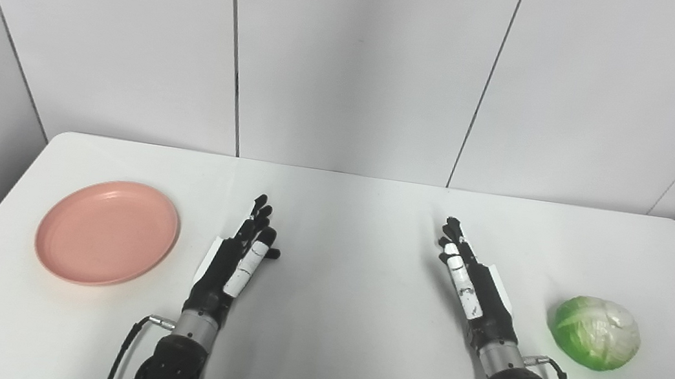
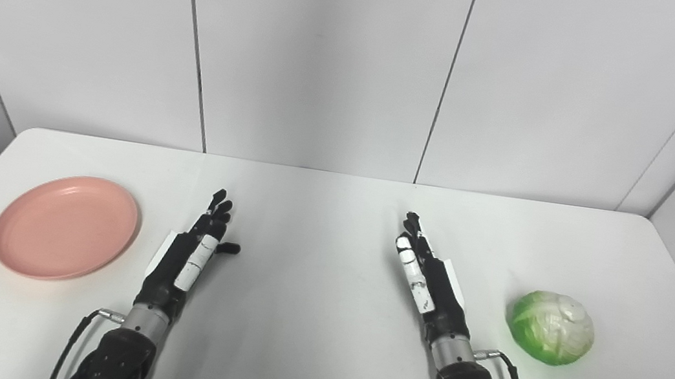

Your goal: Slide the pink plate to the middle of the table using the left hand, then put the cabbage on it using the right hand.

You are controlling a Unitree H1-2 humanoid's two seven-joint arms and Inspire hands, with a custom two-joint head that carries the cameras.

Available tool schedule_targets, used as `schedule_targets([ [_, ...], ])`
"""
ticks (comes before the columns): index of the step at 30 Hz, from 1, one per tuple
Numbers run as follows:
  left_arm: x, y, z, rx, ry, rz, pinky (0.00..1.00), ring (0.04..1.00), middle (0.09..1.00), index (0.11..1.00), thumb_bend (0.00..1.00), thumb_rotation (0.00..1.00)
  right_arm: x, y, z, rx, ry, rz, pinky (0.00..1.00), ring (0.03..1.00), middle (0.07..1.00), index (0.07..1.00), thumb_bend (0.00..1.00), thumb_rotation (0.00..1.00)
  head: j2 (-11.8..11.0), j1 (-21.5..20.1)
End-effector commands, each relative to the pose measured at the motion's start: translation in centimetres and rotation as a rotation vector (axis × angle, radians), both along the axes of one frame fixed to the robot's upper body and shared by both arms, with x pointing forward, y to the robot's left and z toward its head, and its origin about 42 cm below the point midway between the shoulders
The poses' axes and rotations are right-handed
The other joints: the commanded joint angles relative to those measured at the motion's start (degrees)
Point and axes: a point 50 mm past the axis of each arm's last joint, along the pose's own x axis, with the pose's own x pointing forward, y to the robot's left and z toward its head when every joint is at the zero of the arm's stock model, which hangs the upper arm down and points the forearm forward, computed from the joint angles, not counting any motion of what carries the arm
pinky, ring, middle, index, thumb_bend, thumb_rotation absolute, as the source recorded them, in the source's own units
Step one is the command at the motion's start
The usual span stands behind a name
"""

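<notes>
The left hand is reaching forward over the table from the near edge, its fingers stretched out almost straight and a little apart, the thumb sticking out toward the middle; it is holding nothing. The right hand is mirroring that pose on the other side, fingers extended and pointing toward the far wall, likewise gripping nothing. Both forearms are rising from the bottom of the view with dark wrist housings and thin cables looping beside them. The pink plate is lying flat just beyond the outer side of the left hand, near it but not touching. The cabbage is sitting near the outer side of the right hand, level with its wrist, also apart from it. The table is showing a smooth white top with rounded far corners, and pale grey wall panels with dark vertical seams are standing behind it.
</notes>
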Motion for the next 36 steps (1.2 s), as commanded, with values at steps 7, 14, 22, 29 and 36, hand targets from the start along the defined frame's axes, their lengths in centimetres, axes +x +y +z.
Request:
schedule_targets([
  [7, -0.18, 0.08, -1.58, 0.037, 0.088, -0.010, 0.96, 0.965, 0.978, 0.978, 0.80, 1.00, 0.17, 0.88, -0.02, -0.002, 0.025, 0.032, 0.94, 0.950, 0.972, 0.980, 0.50, 1.00, 0.1, 0.0],
  [14, -0.22, 0.02, -1.50, 0.021, 0.092, -0.007, 0.97, 0.967, 0.977, 0.975, 0.79, 1.00, 0.22, 0.87, 0.02, -0.006, 0.016, 0.031, 0.92, 0.941, 0.966, 0.974, 0.48, 1.00, 0.1, 0.0],
  [22, -0.20, 0.12, -1.50, 0.040, 0.098, -0.013, 0.97, 0.972, 0.979, 0.975, 0.80, 1.00, 0.32, 0.90, -0.16, 0.017, 0.029, 0.026, 0.94, 0.947, 0.971, 0.976, 0.49, 1.00, 0.1, -0.1],
  [29, -0.20, 0.00, -1.52, 0.032, 0.093, -0.016, 0.97, 0.967, 0.982, 0.981, 0.80, 1.00, 0.23, 0.79, -0.11, 0.007, 0.024, 0.028, 0.93, 0.946, 0.969, 0.976, 0.47, 1.00, -0.1, 0.5],
  [36, -0.09, -0.76, -1.71, 0.037, 0.110, -0.034, 0.98, 0.981, 0.995, 0.999, 0.82, 1.00, 0.31, -0.03, -0.26, 0.003, 0.015, 0.032, 0.94, 0.956, 0.973, 0.978, 0.51, 1.00, -0.8, 6.0],
])
